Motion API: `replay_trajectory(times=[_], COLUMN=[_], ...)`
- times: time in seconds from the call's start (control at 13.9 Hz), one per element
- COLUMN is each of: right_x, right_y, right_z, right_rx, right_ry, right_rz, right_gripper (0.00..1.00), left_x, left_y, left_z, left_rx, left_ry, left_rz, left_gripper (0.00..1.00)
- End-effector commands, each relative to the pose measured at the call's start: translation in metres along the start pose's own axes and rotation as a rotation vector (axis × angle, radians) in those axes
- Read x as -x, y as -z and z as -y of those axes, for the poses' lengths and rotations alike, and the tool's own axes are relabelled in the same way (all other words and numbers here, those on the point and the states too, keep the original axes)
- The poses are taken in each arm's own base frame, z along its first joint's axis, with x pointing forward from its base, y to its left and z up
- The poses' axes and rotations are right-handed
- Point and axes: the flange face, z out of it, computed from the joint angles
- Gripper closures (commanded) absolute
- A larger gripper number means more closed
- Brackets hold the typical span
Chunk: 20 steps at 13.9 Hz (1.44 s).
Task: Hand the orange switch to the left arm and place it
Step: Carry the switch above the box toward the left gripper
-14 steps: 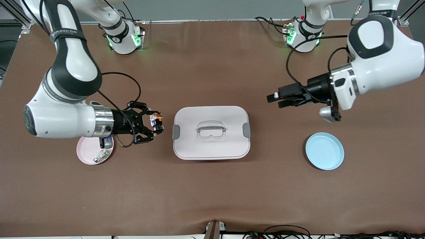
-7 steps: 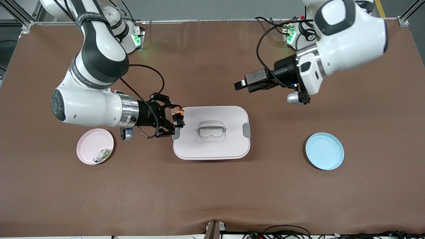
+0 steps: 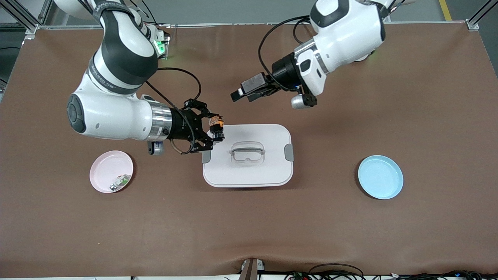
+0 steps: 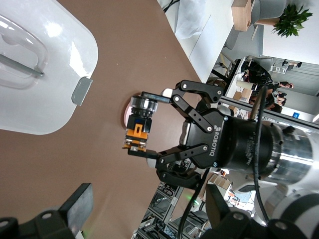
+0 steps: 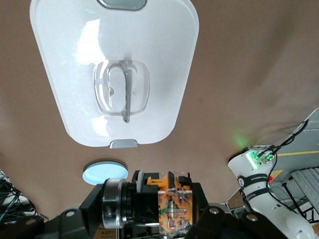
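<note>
The right gripper [image 3: 216, 132] is hiding the box's [image 3: 249, 171] corner; the box [image 4: 35, 94] is running off the left wrist view's edge.

Orange switch [image 3: 216, 128] in right end effector [image 3: 214, 131] above box [image 3: 248, 155]

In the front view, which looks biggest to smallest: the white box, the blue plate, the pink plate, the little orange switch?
1. White rounded plastic box.
2. Round blue plate and round pink plate: look alike.
3. Tiny orange switch, held aloft, so comparison is loose.

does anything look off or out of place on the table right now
Nothing stands out. The box sits closed and square, both plates lie flat, and the right gripper holds the orange switch firmly above the box's edge, with the left gripper open nearby.
</note>
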Motion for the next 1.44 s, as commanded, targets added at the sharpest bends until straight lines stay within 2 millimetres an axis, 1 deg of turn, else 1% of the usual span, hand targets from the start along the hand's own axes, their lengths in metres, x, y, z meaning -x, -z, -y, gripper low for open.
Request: replay_trajectory(times=[0.0,0.14,0.22,0.29,0.5,0.57,0.72,0.79,0.93,1.0,1.22,1.36], right_x=[0.013,0.015,0.016,0.021,0.025,0.027,0.028,0.027,0.027,0.027,0.028,0.027], right_y=[0.014,0.014,0.012,0.006,0.002,-0.002,-0.005,-0.006,-0.006,-0.006,-0.006,-0.005], right_z=[-0.012,-0.018,-0.021,-0.024,-0.026,-0.027,-0.027,-0.027,-0.027,-0.027,-0.027,-0.027], right_rx=[0.025,0.056,0.062,0.069,0.074,0.078,0.079,0.080,0.080,0.080,0.079,0.078], right_ry=[-0.004,0.024,0.038,0.049,0.055,0.059,0.064,0.064,0.065,0.065,0.068,0.071], right_rz=[-0.007,-0.057,-0.092,-0.107,-0.112,-0.116,-0.130,-0.130,-0.130,-0.130,-0.128,-0.128], right_gripper=[1.00,1.00,1.00,1.00,1.00,1.00,1.00,1.00,1.00,1.00,1.00,1.00], left_x=[-0.005,-0.003,-0.006,-0.004,0.000,0.006,0.010,0.017,0.015,0.019,0.021,0.020], left_y=[-0.020,-0.038,-0.042,-0.047,-0.051,-0.056,-0.059,-0.063,-0.073,-0.079,-0.090,-0.090], left_z=[0.009,0.018,0.021,0.024,0.024,0.025,0.025,0.026,0.033,0.036,0.042,0.043], left_rx=[-0.001,0.005,0.009,0.008,0.014,0.010,0.015,0.018,0.026,0.029,0.031,0.033], left_ry=[-0.002,0.000,0.007,0.008,0.008,0.008,0.021,0.016,0.028,0.029,0.037,0.038], left_rz=[-0.026,-0.044,-0.053,-0.052,-0.055,-0.046,-0.050,-0.049,-0.068,-0.072,-0.076,-0.080], left_gripper=[0.00,0.00,0.00,0.00,0.00,0.00,0.00,0.00,0.00,0.00,0.00,0.00])
